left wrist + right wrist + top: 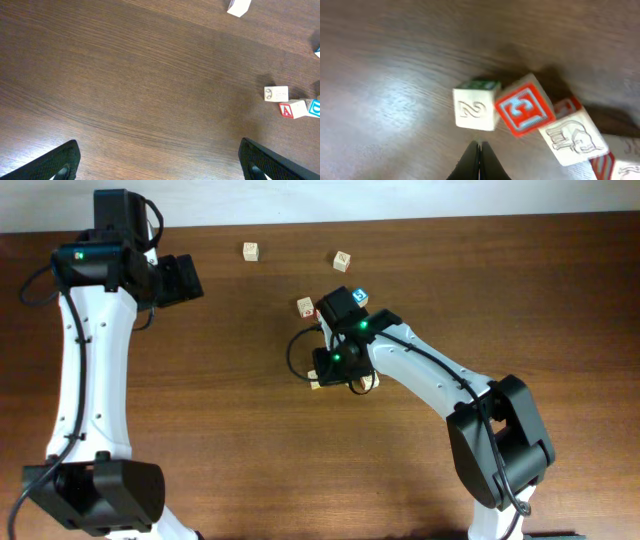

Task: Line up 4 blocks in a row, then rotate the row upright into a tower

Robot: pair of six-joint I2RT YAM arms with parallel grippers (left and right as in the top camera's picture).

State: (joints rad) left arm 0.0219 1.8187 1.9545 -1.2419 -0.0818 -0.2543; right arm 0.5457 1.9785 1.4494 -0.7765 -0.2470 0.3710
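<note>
The right claw (480,159) is pinched fully shut and holds nothing, its tips low over the surface (380,75). Just ahead of the tips lies a pale block marked 2 (475,109). The red-faced block (525,111) sits tilted right up against its right side, and a third block (572,137) sits just right of that one. The left claw (162,167) hangs wide open and empty over bare wood, with the blue-faced block (315,107) well apart from it, at the right edge of its view.

A dark wood-grain table (200,430); a pale strip (400,200), perhaps wall, behind it.
</note>
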